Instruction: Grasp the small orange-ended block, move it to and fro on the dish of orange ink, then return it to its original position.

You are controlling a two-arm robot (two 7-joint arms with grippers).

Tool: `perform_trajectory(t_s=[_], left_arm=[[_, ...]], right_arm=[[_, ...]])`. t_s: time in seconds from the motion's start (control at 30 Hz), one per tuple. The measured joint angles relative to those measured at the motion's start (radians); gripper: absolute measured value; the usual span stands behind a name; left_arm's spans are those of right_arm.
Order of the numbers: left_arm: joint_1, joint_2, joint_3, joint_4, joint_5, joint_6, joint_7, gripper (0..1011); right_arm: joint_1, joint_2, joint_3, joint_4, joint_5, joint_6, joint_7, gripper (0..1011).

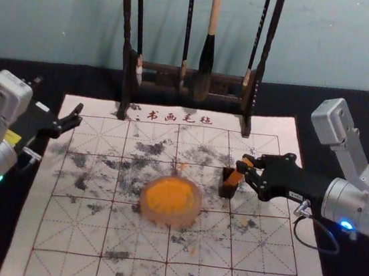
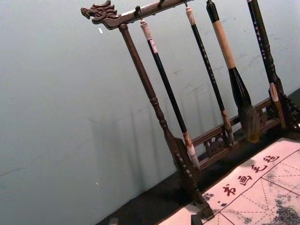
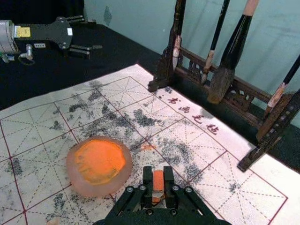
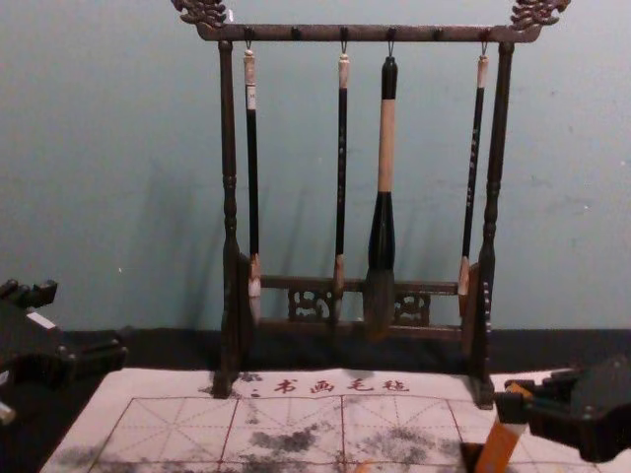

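The light is soft and rather dim on the wall [image 4: 89,168] behind the brush rack [image 4: 296,33]. Faint, soft-edged shadows spread across that wall to the rack's left, so light reaches it from the right. The cloth [image 4: 158,347] under the rack sinks nearly to black; the mat [image 4: 177,386] before it looks pale. Nearer than the rack, a blue lamp [image 1: 346,225] glares on the right.

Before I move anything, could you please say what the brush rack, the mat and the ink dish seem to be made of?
The brush rack looks like dark, satiny wood, with carved panels and turned posts. The mat seems matte cloth or felt, its smudges soaked in. The ink dish has a smooth, pinkish, translucent-looking rim: perhaps glass, plastic or stone.
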Motion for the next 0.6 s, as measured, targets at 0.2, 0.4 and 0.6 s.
perform_trajectory(t_s=[0.2, 0.4, 0.6], left_arm=[[0.0, 0.0, 0.0, 0.0, 0.0, 0.0, 0.0, 1001], [0.0, 0.0, 0.0, 0.0, 0.0, 0.0, 0.0, 1001], [0.0, 0.0, 0.0, 0.0, 0.0, 0.0, 0.0, 1001]], right_arm=[[0.002, -0.012, -0.006, 0.012, -0.007, 0.006, -0.007, 144], [0.006, -0.029, -0.012, 0.022, -0.018, 0.006, -0.017, 144], [0.012, -0.046, -0.021, 0.035, -0.037, 0.005, -0.026, 144]])
